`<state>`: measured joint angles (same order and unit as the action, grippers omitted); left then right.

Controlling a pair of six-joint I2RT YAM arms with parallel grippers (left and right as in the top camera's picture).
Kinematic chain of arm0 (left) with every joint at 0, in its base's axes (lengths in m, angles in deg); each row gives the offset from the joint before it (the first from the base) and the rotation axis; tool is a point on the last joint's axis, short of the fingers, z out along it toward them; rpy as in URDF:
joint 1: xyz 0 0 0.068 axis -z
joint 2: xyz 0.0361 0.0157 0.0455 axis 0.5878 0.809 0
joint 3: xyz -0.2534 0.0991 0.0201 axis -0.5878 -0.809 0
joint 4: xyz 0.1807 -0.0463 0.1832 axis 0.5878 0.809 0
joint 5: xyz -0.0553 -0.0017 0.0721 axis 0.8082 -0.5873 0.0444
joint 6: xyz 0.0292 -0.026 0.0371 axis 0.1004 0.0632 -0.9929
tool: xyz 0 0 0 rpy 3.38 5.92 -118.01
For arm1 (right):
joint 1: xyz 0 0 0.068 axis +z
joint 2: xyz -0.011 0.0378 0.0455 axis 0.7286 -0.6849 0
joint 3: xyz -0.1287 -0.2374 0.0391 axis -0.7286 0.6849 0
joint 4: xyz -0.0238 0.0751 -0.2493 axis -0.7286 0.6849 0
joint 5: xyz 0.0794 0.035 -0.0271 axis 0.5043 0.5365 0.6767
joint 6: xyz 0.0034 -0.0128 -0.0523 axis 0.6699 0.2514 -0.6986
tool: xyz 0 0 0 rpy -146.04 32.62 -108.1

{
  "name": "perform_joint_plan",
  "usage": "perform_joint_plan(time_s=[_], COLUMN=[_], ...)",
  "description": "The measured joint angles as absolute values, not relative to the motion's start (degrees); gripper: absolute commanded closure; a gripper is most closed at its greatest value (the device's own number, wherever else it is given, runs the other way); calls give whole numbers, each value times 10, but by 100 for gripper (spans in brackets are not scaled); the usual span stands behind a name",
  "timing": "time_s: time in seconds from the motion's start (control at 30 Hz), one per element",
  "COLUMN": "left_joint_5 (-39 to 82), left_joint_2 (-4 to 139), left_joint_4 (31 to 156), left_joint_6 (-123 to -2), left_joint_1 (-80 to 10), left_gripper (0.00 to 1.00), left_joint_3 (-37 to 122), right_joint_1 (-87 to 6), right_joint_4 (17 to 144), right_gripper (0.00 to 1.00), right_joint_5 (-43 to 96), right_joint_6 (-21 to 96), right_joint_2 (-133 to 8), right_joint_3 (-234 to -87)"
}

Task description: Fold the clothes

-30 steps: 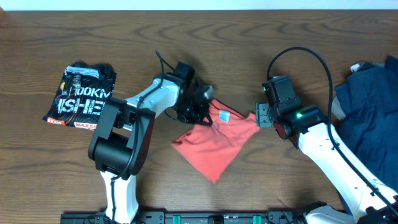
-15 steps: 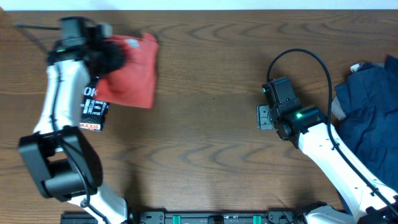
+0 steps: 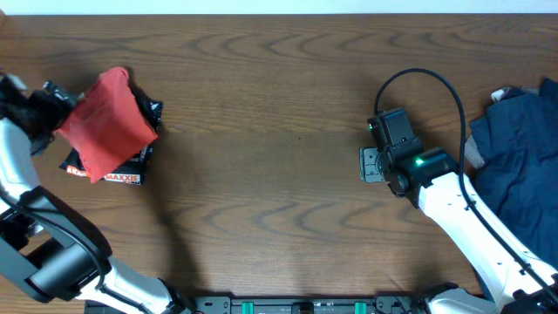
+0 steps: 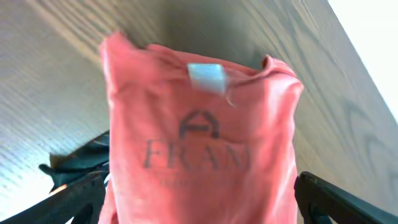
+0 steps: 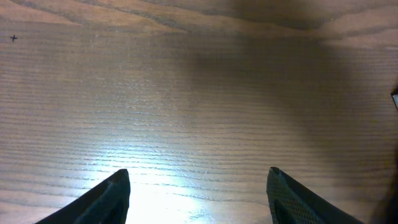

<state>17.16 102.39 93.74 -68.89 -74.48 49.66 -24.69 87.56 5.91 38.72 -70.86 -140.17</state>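
The folded coral-red T-shirt rests on top of the black T-shirt with white lettering at the far left of the table. My left gripper is at the red shirt's left edge. In the left wrist view the red shirt fills the middle of the frame, printed side and neck label up. My left gripper is open, its jaws wide apart on either side of the cloth. My right gripper hovers right of the table's centre. It is open over bare wood, nothing between its fingers.
A pile of navy blue clothes lies at the right edge of the table, beside the right arm. A black cable loops above the right wrist. The wooden table spans the view.
The left arm has swung the red shirt from the table's middle to the far left, onto the black shirt, and its jaws have opened. The right arm has stayed put.
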Motion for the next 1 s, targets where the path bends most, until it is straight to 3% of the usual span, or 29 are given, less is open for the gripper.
perform_joint_plan(time_s=[0.13,0.27,0.5,0.53,0.57,0.73,0.87,1.0], left_joint_5=[200,213,192,183,173,121,100,91], left_joint_2=[1024,1024,1024,1024,1024,1024,1024,1021], left_joint_4=[937,937,970,985,1007,1214,1351,1411], left_joint_6=[-676,-676,-704,-708,-715,-735,-736,-736], left_joint_1=[-731,-673,-476,-441,-412,-300,-269,-268], left_gripper=[2,2,2,2,2,2,2,2], left_joint_3=[496,496,496,496,496,494,492,489], right_joint_1=[-247,-249,-285,-296,-303,-371,-405,-413], right_joint_4=[871,828,747,749,755,887,1015,1094], right_gripper=[19,16,13,11,2,1,1,1], right_joint_5=[61,96,177,186,191,241,255,256], right_joint_6=[396,419,432,430,427,410,406,405], right_joint_2=[-709,-709,-711,-714,-717,-736,-736,-736], right_joint_3=[-1402,-1402,-1402,-1402,-1402,-1404,-1403,-1403])
